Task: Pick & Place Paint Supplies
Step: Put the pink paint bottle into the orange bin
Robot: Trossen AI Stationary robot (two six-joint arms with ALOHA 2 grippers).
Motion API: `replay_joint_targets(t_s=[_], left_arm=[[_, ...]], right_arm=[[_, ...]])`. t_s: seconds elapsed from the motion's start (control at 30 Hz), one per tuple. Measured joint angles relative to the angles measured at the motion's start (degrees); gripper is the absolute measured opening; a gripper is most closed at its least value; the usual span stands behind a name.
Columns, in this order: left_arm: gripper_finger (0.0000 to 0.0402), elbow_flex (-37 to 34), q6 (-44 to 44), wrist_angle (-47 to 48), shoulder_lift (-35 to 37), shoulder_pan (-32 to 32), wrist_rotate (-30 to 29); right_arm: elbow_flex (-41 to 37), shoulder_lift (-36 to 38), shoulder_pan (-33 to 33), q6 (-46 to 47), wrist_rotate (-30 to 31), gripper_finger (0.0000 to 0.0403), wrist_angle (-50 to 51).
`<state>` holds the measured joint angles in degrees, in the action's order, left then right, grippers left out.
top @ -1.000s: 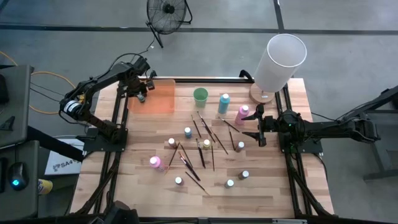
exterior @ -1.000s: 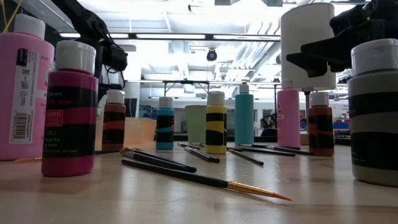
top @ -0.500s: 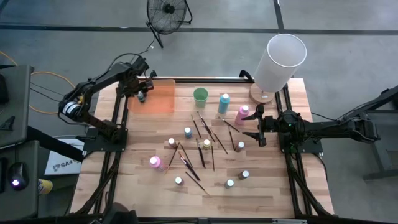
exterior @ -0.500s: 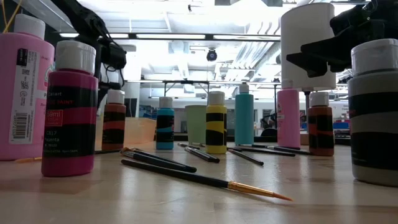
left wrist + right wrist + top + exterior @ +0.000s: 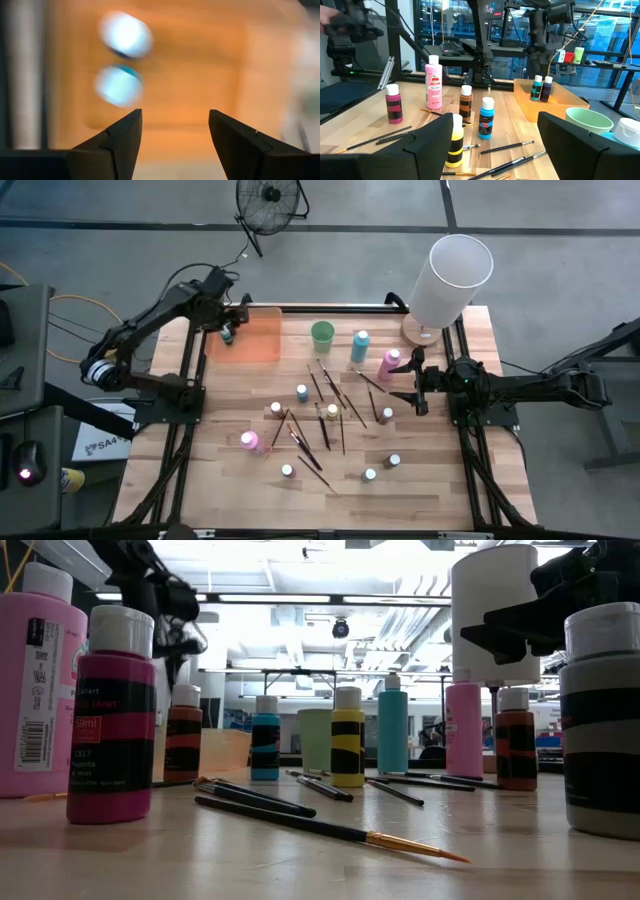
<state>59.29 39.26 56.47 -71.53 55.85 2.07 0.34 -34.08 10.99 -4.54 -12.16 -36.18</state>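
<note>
Two dark arms flank the wooden table (image 5: 230,480) from above: left gripper (image 5: 228,330) hovers, jaws apart, over the orange plastic tray (image 5: 255,340). Right gripper (image 5: 416,392) waits open beside the tall pink bottle (image 5: 389,363). Two small pale-capped bottles (image 5: 541,88) stand in that tray's corner.

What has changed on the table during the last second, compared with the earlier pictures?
The left gripper has opened and risen above the orange tray, leaving two small bottles standing in it. The right gripper waits open as before near the pink bottle. Bottles and brushes on the table have not moved.
</note>
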Motion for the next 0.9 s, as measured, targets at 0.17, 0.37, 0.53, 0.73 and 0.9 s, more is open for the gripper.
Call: replay_joint_targets(t_s=[0.17,0.37,0.53,0.73,0.9], left_arm=[[0.0225,0.0,-5.7,0.1,1.7,-8.5,5.9],[0.0225,0.1,-5.5,1.4,1.7,-20.6,8.1],[0.0225,4.2,-5.9,11.7,1.7,-28.5,7.8],[0.0225,10.2,-6.9,21.2,1.7,-39.4,6.0],[0.0225,11.4,-7.3,23.1,1.7,-49.7,7.2]], right_arm=[[0.0,0.0,0.0,0.0,0.0,0.0286,0.0],[0.0,0.0,0.0,0.0,0.0,0.0286,0.0],[0.0,0.0,0.0,0.0,0.0,0.0286,0.0],[0.0,0.0,0.0,0.0,0.0,0.0286,0.0],[0.0,0.0,0.0,0.0,0.0,0.0286,0.0]])
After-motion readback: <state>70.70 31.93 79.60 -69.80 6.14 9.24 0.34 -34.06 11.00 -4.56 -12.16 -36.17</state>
